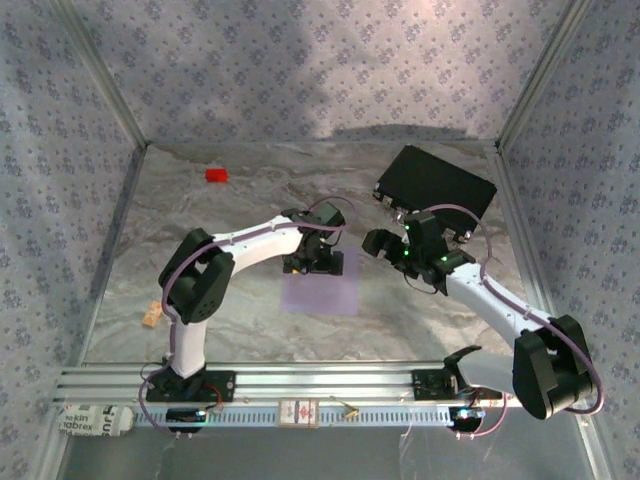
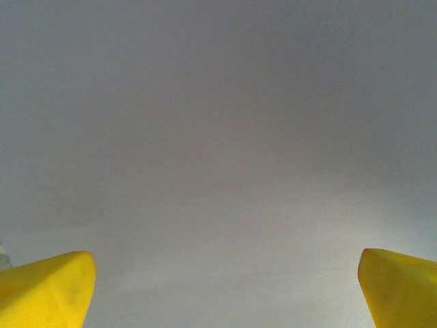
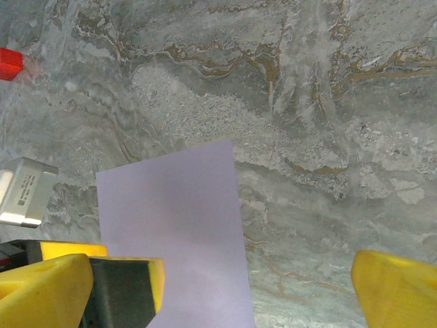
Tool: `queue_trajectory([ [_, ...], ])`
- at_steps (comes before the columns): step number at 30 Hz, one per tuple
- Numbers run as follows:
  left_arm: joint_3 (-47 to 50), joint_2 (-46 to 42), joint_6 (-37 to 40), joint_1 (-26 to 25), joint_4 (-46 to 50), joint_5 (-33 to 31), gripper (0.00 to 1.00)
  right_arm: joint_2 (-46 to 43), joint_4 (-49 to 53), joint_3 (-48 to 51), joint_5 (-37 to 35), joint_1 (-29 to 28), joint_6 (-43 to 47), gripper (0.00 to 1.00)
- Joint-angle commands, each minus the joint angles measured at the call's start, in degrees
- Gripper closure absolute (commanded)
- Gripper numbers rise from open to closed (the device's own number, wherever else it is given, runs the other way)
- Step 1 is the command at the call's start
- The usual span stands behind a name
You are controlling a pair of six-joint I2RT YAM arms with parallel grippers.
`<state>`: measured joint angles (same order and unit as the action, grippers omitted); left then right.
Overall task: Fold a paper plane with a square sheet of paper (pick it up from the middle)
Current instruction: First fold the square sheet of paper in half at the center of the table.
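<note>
The square sheet of paper point(image 1: 322, 288) lies flat on the marble table, pale lilac, in the middle between the arms. My left gripper point(image 1: 313, 262) hangs low over its far edge, fingers pointing down. In the left wrist view its yellow fingertips point(image 2: 48, 290) stand wide apart with a blurred grey-lilac surface close between them, so it is open. My right gripper point(image 1: 385, 245) hovers to the right of the sheet, open and empty. In the right wrist view the paper point(image 3: 171, 225) lies left of centre, between the yellow fingertips point(image 3: 396, 290). No folded paper plane is in view.
A small red block point(image 1: 216, 175) sits at the far left and appears again as the red block point(image 3: 10, 63). A black rectangular case point(image 1: 435, 185) lies at the far right. A small tan object point(image 1: 150, 316) rests by the left wall. Patterned walls enclose the table.
</note>
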<state>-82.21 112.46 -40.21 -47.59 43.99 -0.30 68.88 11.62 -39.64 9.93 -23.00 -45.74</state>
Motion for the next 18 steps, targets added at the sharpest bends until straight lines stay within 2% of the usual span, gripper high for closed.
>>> queue_trajectory([
  [1, -4.02, 2.88, -0.81, -1.20, 4.74, -0.84, 0.01, -1.07, 0.12, 1.09, 1.21, 0.67, 1.77, 0.01],
  [8, -8.33, 6.61, -0.74, -2.11, 8.50, -2.28, 0.01, -2.85, 0.05, 3.07, 1.23, 1.91, 1.08, 0.01],
  [13, -7.59, 5.68, -1.38, -2.00, 8.40, -4.23, 0.00, -3.92, 0.38, 3.86, 1.38, 2.71, 0.95, 0.01],
  [18, -6.57, 5.66, -1.81, -1.47, 7.48, -3.09, 0.00, -5.13, -0.37, 4.68, 1.75, 2.90, 0.87, 0.01],
])
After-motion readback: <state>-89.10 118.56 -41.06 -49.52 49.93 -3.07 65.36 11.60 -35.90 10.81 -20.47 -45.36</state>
